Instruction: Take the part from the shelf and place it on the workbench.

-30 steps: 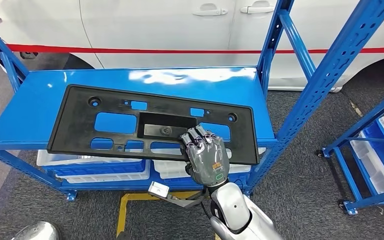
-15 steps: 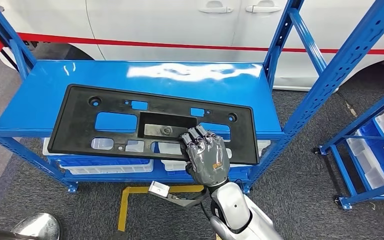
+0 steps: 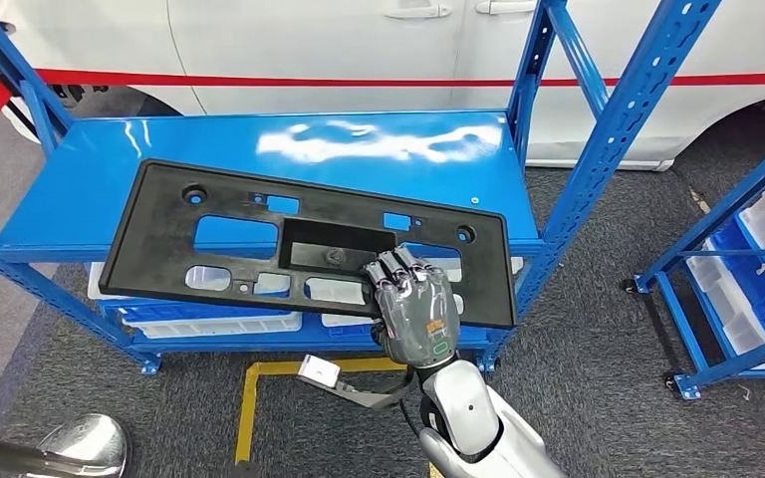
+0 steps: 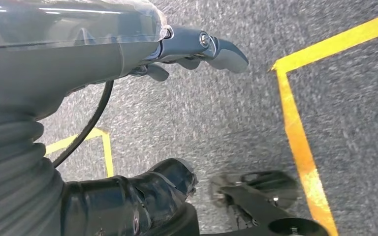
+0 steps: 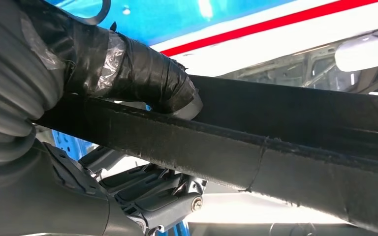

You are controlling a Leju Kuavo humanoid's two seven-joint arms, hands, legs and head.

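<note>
The part (image 3: 164,234) is a long black plastic panel with several cut-outs. It is held tilted above the blue shelf (image 3: 359,149), and its near edge sticks out past the shelf's front. My right hand (image 3: 416,314) grips that near edge right of the middle, fingers curled over the top. In the right wrist view the taped thumb (image 5: 128,69) presses on one face of the part (image 5: 275,152) and the fingers (image 5: 152,191) on the other. My left hand (image 4: 177,49) hangs over the grey floor, fingers apart, holding nothing.
A white car (image 3: 309,40) with a red stripe stands just behind the shelf. Blue uprights (image 3: 618,129) frame the shelf's right side. White bins (image 3: 209,324) sit on the lower level. Another blue rack with bins (image 3: 757,289) is at right. Yellow floor lines (image 3: 249,398) run below.
The part has come further out over the shelf's front edge in my right hand. The whole view has shifted a little, so the camera moved too.
</note>
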